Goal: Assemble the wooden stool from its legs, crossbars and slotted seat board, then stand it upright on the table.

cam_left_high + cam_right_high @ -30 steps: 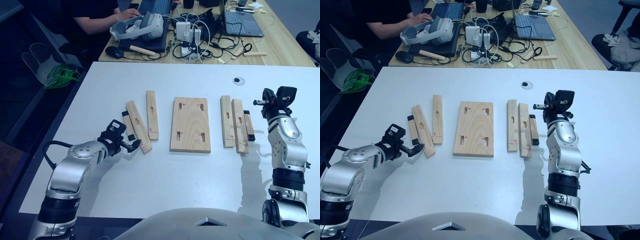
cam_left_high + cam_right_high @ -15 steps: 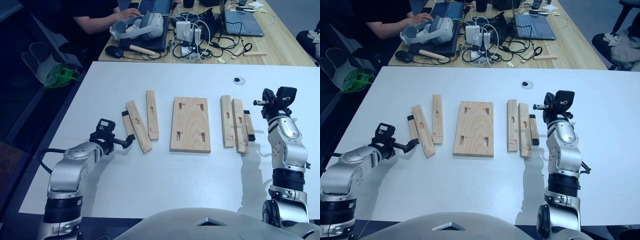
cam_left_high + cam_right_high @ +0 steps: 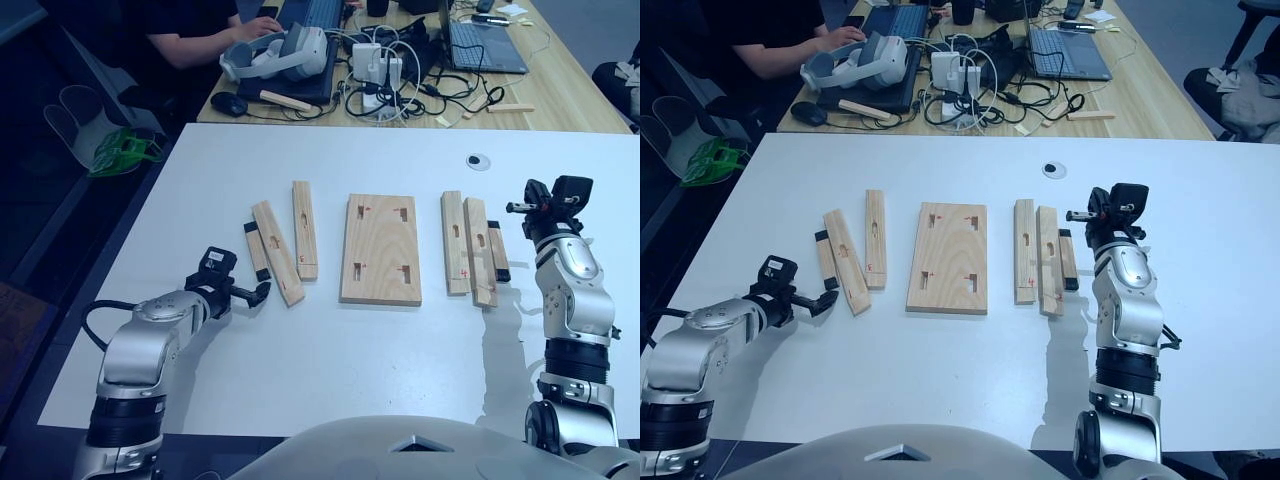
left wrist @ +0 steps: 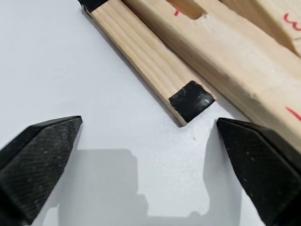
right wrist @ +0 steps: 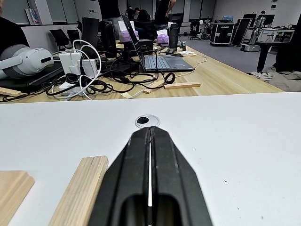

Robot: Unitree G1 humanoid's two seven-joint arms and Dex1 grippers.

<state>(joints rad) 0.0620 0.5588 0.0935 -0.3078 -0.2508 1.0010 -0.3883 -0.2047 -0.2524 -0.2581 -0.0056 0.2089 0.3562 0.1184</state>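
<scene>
Fingers of the left gripper stand spread wide and empty, low over the table. The black-capped near end of a thin crossbar lies just ahead of the gap between them, untouched. That crossbar sits at the nine o'clock edge of the layout, pressed against a slotted leg, with a second leg just beside it toward three o'clock.

At the centre lies the slotted seat board, flat, all four slots bare. At its three o'clock side lie two more legs and another black-tipped crossbar, close together. Past them, at about two o'clock from the board, the right gripper is raised off the table, its fingers pressed together on nothing.

By my reading, assembly has not begun: no leg is seated in a slot, no crossbar joins a pair of legs, and nothing stands upright. The left arm looks set for the first pick, the thin crossbar. Every joint, and the final standing of the stool, is left to do.
</scene>
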